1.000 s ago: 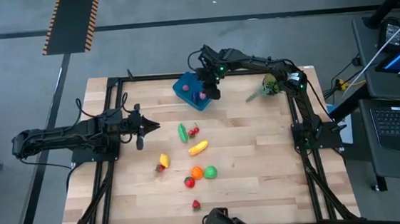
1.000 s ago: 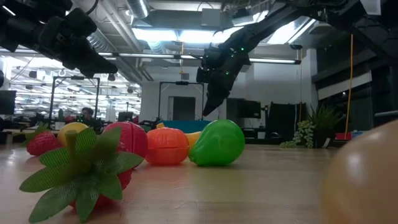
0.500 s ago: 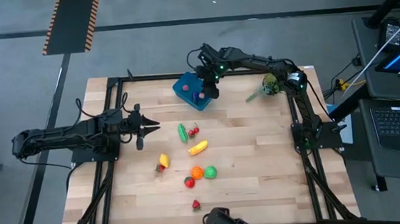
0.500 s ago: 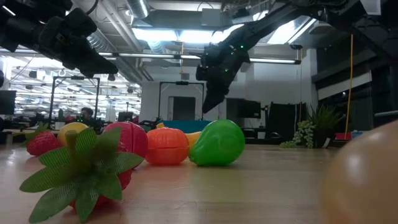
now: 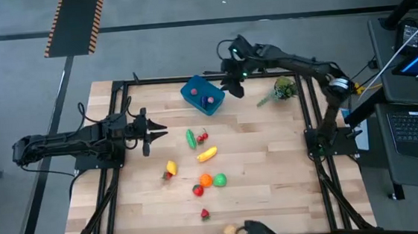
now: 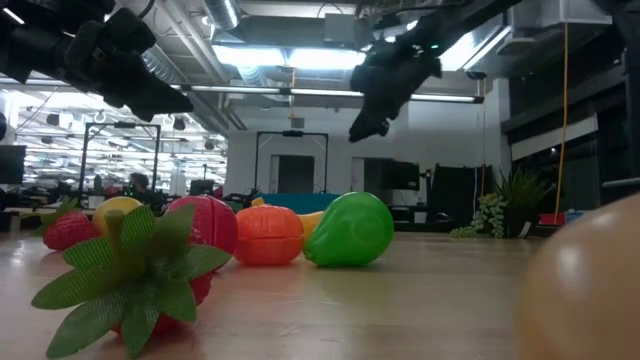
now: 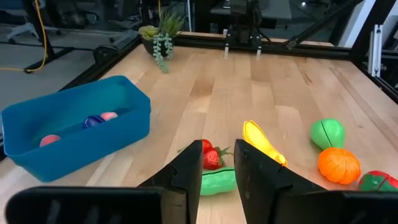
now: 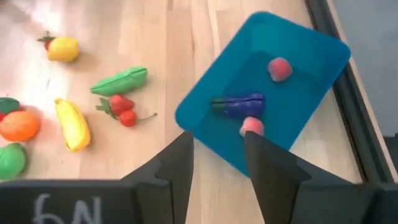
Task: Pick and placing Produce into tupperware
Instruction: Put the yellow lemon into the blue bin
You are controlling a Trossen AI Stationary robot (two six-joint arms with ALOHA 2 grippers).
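Note:
The blue tupperware [image 5: 190, 88] stands on the table at the far middle, holding a purple piece [image 8: 239, 104] and two red-pink ones. My right gripper [image 5: 234, 90] hangs open and holding nothing in the air, just beyond the tupperware's right end [image 8: 292, 81]. Loose produce lies mid-table: a green pod [image 5: 190, 138], red cherries [image 5: 202, 138], a banana [image 5: 207, 154], a lemon [image 5: 171, 167], an orange [image 5: 206, 181], a green fruit [image 5: 219, 179] and a strawberry [image 5: 205, 214]. My left gripper [image 5: 164, 132] waits at the table's left, level, its fingers a little apart [image 7: 219, 152].
A grey-green plant sprig [image 5: 282, 90] lies right of the tupperware near the far right corner. Black frame rails [image 5: 118, 102] run along the table's edges. A tan round piece [image 6: 590, 290] sits at the near edge, close to the low camera.
My right gripper has risen from over the tupperware and drawn off toward the table's right and far edge, holding nothing. The tupperware and the loose produce have stayed where they were.

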